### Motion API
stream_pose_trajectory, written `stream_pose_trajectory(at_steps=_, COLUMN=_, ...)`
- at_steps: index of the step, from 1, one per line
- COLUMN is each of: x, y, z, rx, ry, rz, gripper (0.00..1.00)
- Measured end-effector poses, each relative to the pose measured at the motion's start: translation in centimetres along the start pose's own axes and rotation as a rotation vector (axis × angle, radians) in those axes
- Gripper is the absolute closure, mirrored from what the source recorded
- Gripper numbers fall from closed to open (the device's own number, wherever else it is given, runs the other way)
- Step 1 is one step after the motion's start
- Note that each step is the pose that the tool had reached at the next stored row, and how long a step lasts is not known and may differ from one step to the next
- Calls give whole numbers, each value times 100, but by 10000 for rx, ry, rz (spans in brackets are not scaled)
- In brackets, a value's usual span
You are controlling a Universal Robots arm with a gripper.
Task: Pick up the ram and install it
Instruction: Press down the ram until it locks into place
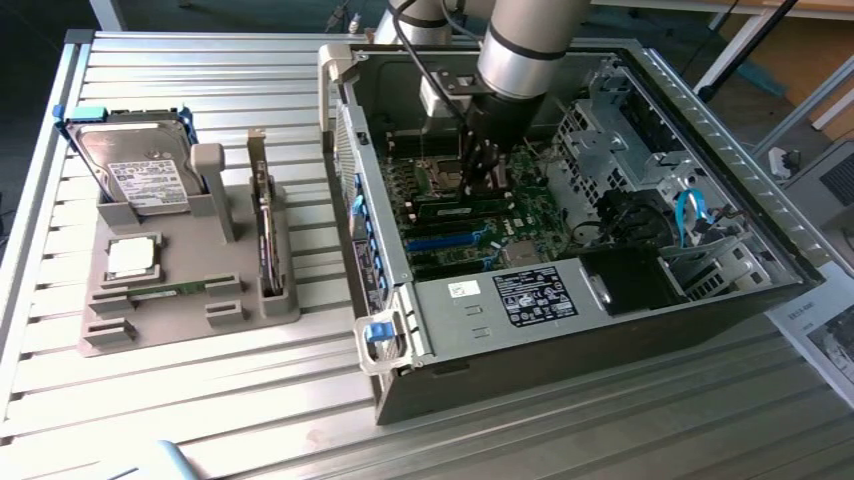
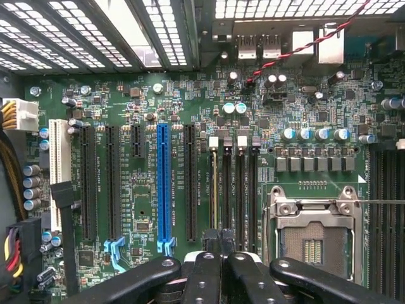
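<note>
One tool (image 2: 221,244), fingers closed with nothing visibly gripped, hangs over the motherboard's (image 2: 190,114) four memory slots (image 2: 234,183); one ram (image 1: 167,290) lies on the grey holder (image 1: 174,310).

No text legible: print on hard drive label (image 1: 138,183), black case sticker (image 1: 535,297) and motherboard (image 2: 190,95) silkscreen too small to read

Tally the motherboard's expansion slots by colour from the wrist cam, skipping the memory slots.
white slot: 1
blue slot: 1
black slots: 4 (three long, one short)
Total: 6
</note>
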State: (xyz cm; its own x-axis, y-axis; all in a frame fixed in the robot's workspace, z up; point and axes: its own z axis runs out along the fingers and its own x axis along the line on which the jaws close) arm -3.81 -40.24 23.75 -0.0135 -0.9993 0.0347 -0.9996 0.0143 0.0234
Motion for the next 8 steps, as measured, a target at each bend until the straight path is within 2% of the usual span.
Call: stream_pose_trajectory(at_steps=8, x=-1, y=3, z=27, rx=0, ry=0, rz=0, gripper=90)
